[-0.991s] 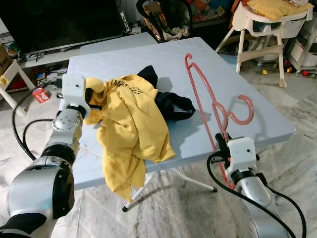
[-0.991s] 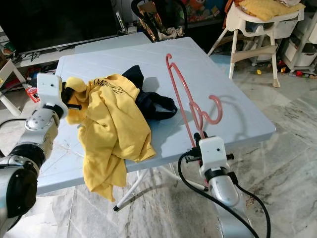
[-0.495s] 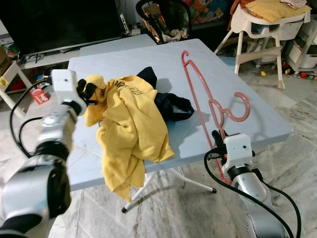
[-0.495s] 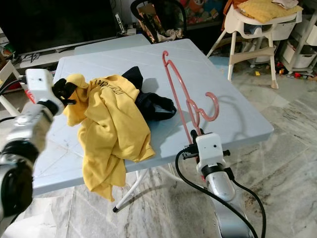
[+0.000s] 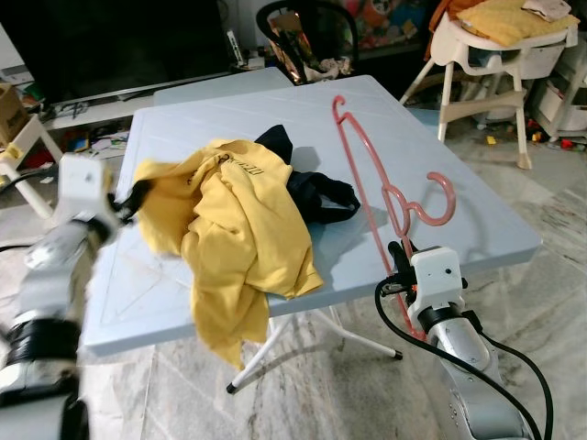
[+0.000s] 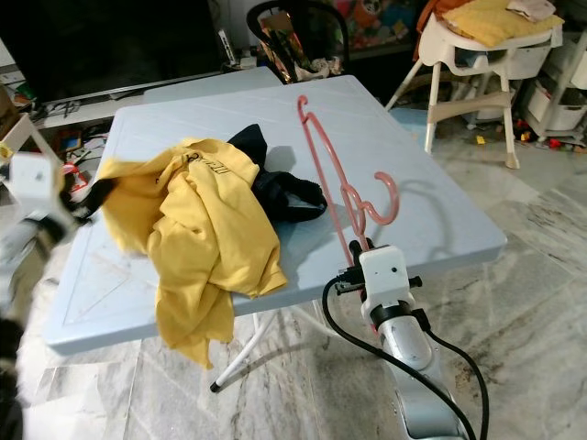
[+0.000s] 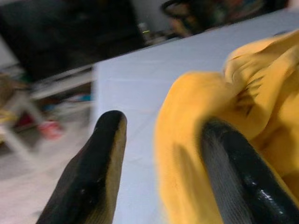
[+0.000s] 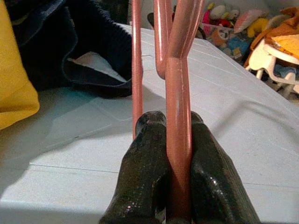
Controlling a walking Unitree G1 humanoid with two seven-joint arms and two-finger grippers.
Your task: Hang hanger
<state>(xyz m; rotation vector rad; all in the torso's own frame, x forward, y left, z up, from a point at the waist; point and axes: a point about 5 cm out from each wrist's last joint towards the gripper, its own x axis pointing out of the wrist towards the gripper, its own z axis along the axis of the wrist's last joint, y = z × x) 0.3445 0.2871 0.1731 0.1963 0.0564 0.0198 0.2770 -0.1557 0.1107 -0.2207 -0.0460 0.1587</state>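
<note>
Nearest us, our right gripper [image 8: 168,140] is clamped on the pink hanger [image 5: 371,192], held upright above the table [image 5: 477,229] edge. Farther left, our left gripper [image 7: 163,140] pinches the yellow shirt [image 5: 238,229]. We judge the dressing step is in hand; next, the collar must meet the hanger.

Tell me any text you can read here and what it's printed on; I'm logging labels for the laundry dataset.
Dark print on the yellow shirt: letters there, folded and upside down, too small to read for sure.
Pink hanger, held in the right tool: no text.
Blue table, dark garment: no text.
</note>
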